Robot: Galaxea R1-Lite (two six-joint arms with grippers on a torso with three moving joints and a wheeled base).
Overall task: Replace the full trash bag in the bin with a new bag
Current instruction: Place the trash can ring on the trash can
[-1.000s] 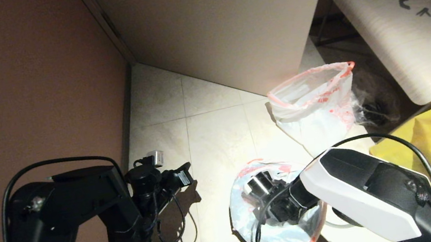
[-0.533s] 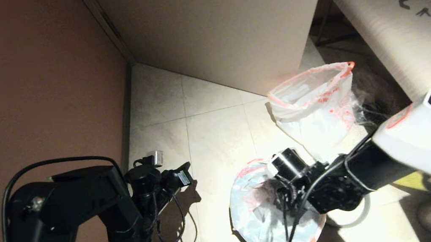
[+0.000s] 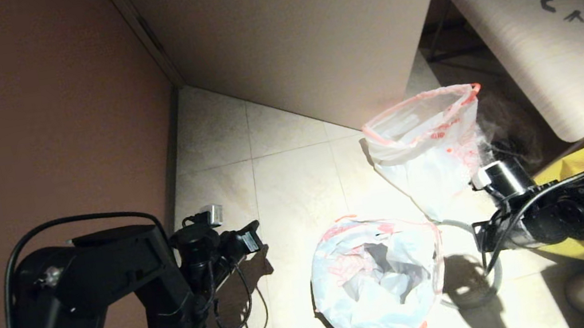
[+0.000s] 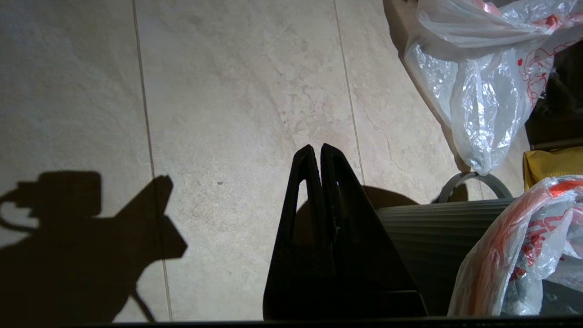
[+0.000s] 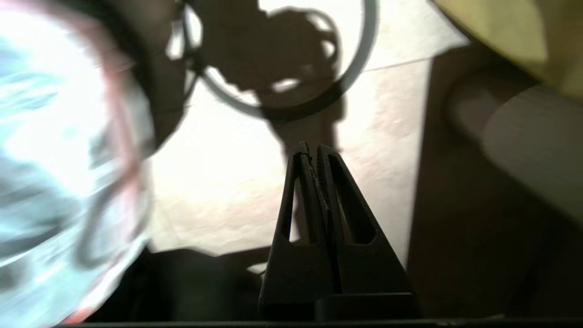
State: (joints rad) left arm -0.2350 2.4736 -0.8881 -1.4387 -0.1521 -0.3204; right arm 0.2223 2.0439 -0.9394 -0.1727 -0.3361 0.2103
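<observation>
The bin (image 3: 327, 321) is almost hidden under the new bag (image 3: 376, 279), which lines it with its mouth facing up. The full bag (image 3: 429, 149) stands upright behind it on the floor (image 3: 273, 190). The hoop (image 3: 489, 285) lies flat beside the bin, partly in shadow. The right end effector (image 5: 309, 150) is closed and empty above the floor, near the hoop. The left end effector (image 4: 315, 152) is parked, closed.

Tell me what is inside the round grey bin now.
The bin holds a slack white film bag, its red-orange hem draped over the rim. Only crumpled folds show inside. The bin's bottom is covered by the film, so it cannot be seen.
</observation>
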